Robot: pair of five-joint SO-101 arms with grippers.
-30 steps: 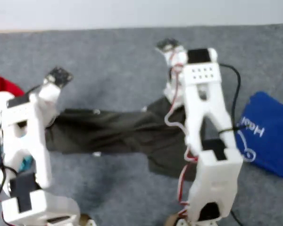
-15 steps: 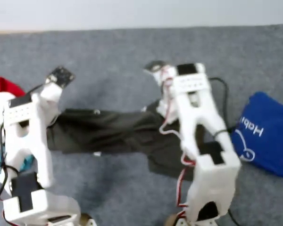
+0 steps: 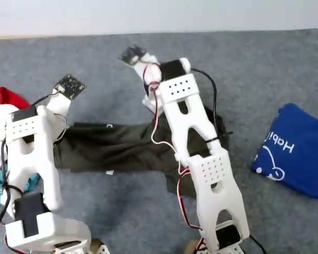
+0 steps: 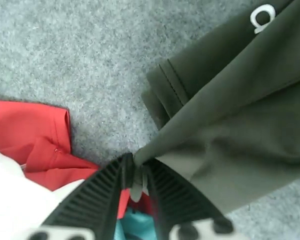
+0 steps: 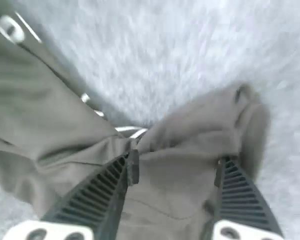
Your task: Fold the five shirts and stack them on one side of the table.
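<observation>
Two white robot arms at a grey table surface (image 3: 95, 58), seen from above. A dark olive shirt (image 3: 122, 145) lies stretched across the middle of the table, between the arms, partly folded w/ creases. L gripper (image 4: 135, 170): jaws clenched on a pinch of the olive shirt's edge near a hemmed sleeve. A red shirt (image 4: 35, 135) lies just beside it, and a bit of teal cloth (image 4: 135, 227) shows under the jaws. R gripper (image 5: 179, 167): jaws spread wide, released, low over the shirt's other end, w/ bunched olive fabric lying between the fingers. A blue shirt (image 3: 297, 153) w/ white print lies at the table's right side, well apart from the olive one.
</observation>
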